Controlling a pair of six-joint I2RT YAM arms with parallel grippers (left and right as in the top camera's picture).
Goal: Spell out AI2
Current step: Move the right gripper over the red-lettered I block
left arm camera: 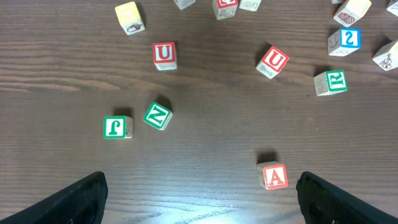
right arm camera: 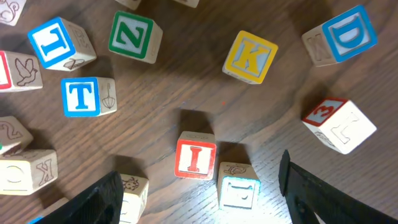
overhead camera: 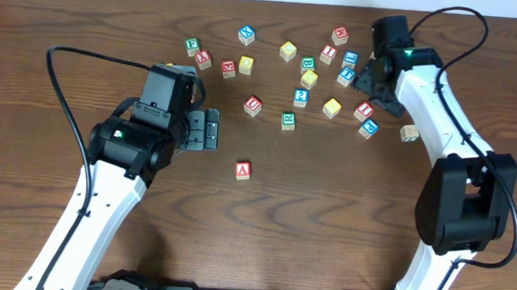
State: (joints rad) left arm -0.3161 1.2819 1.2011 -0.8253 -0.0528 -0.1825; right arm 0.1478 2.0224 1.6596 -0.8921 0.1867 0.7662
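**Ana:** Where does the spelling stand?

**Ben:** Early, I'd say. The loose blocks are scattered along the far side of the table (overhead camera: 325, 230). Only the A block (overhead camera: 243, 169) sits apart, alone in the near middle. It reads as the first letter placed, and nothing stands beside it yet.

**Ana:** And the claws?

**Ben:** The right gripper (right arm camera: 199, 186) is spread wide and holds nothing. It hangs over the scatter, with the I block (right arm camera: 195, 155) lying in the gap ahead of its fingers, apparently untouched. The left gripper (left arm camera: 202, 190) is even wider and just as empty. In its own view the A lies on the wood near one finger.

**Ana:** So the next move?

**Ben:** Picking up the I, most likely. It's a crowded spot, because a cyan-edged block (right arm camera: 239, 185) sits just beside the I's corner. The fingers need to come down on the I's free sides and close squarely. Then the I goes next to the A, on the side towards the right arm.

**Ana:** Where's the 2?

**Ben:** The 2 block (overhead camera: 300, 97) is blue and lies mid-scatter, well apart from the A.

**Ana:** What else can be read?

**Ben:** A red U (left arm camera: 164, 54), a second U (left arm camera: 273, 60), a green Z (left arm camera: 157, 115) and a green R (left arm camera: 331, 81). Also a yellow K (right arm camera: 250, 56), a blue T (right arm camera: 81, 96), a blue D (right arm camera: 348, 32) and a red 3 (right arm camera: 328, 112). No brand shows anywhere.
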